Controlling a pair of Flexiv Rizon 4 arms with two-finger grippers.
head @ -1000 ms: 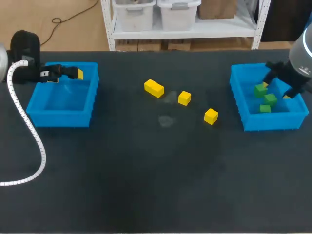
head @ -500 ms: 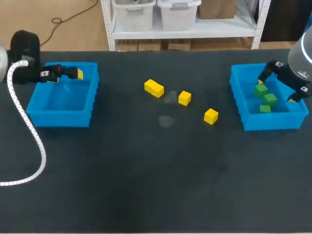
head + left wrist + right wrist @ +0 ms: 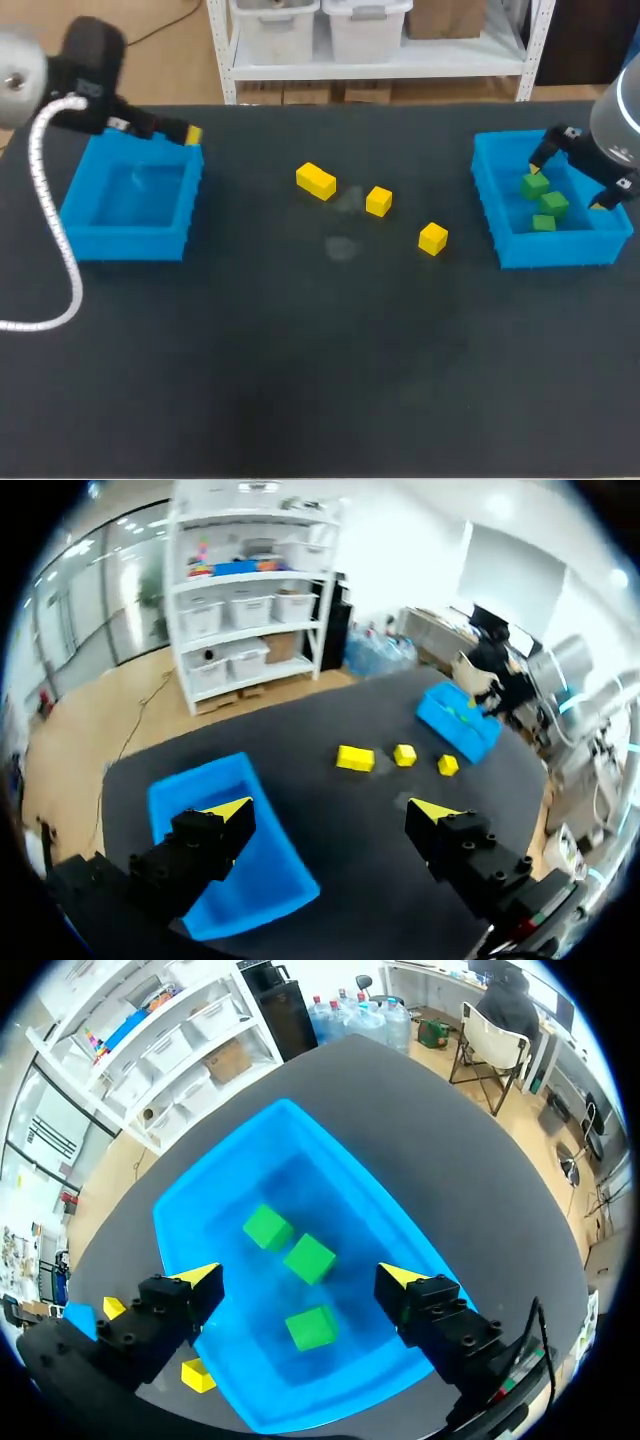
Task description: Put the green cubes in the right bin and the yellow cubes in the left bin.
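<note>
Three green cubes (image 3: 553,203) (image 3: 309,1258) lie inside the right blue bin (image 3: 500,240) (image 3: 400,1210). My right gripper (image 3: 577,172) (image 3: 300,1280) hangs open over that bin, holding nothing. Four yellow cubes (image 3: 316,181) (image 3: 378,201) (image 3: 433,239) rest on the dark table between the bins; the left wrist view shows them (image 3: 355,758) well ahead of my left gripper (image 3: 330,815). The left gripper (image 3: 185,131) is open and empty above the far right corner of the left blue bin (image 3: 130,240) (image 3: 270,880). Only bare blue floor shows inside that bin.
A white ribbed cable (image 3: 55,240) hangs from my left arm down past the left bin's near side. The dark tabletop (image 3: 320,380) stretches wide in front of the cubes and bins.
My right gripper opened wider over the right bin, leaving a green cube there. My left arm swung back and to the right, from over the left bin toward its far right corner.
</note>
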